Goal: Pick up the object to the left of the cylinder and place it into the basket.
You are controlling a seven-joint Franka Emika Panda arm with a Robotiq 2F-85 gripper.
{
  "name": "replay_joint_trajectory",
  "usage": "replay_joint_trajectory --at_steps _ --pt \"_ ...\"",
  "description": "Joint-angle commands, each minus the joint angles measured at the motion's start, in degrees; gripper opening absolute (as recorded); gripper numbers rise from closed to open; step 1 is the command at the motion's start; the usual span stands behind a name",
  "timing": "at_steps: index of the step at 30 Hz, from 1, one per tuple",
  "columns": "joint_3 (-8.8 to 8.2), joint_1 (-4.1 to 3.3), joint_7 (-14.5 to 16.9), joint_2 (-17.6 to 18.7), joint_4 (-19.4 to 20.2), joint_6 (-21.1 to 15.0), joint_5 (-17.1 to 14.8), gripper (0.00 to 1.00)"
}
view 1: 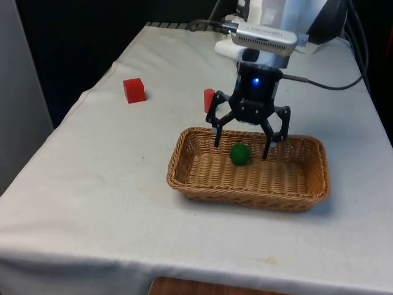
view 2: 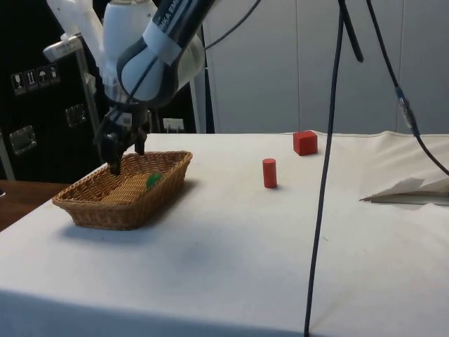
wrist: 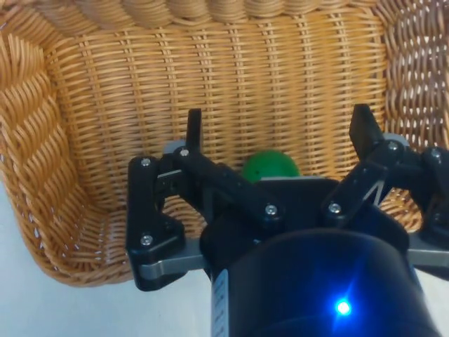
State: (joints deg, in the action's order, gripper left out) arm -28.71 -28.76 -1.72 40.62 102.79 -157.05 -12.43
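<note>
From my end the claw (view 1: 241,145) is hanging inside the basket (view 1: 307,193) with its fingers spread wide, gripping nothing. The green ball (view 1: 239,153) is sitting on the basket floor below them. Back on the table (view 1: 110,184), the red cylinder (view 2: 269,173) and red cube (view 1: 134,90) sit well apart.
</note>
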Motion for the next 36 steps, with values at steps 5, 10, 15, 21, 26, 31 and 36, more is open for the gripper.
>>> replay_joint_trajectory --at_steps 5,10,15,21,26,31,36 --pt "-0.46 0.17 0.17 -1.09 -0.63 2.81 0.0 1.0" --pt "-1.09 0.06 0.06 -1.09 -1.43 4.13 0.0 1.0" --pt "-0.86 0.92 0.92 -1.95 -2.52 7.79 -0.63 1.0" --pt "-1.32 1.15 1.66 -2.23 -3.55 10.83 -1.26 1.0" --pt "-2.01 1.26 2.46 -2.35 -4.81 14.09 -2.01 1.0" --pt "-2.64 1.26 2.92 -2.86 -5.33 16.1 -2.23 1.0" --pt "-3.32 0.86 2.64 -3.78 -4.98 17.65 -1.89 1.0"
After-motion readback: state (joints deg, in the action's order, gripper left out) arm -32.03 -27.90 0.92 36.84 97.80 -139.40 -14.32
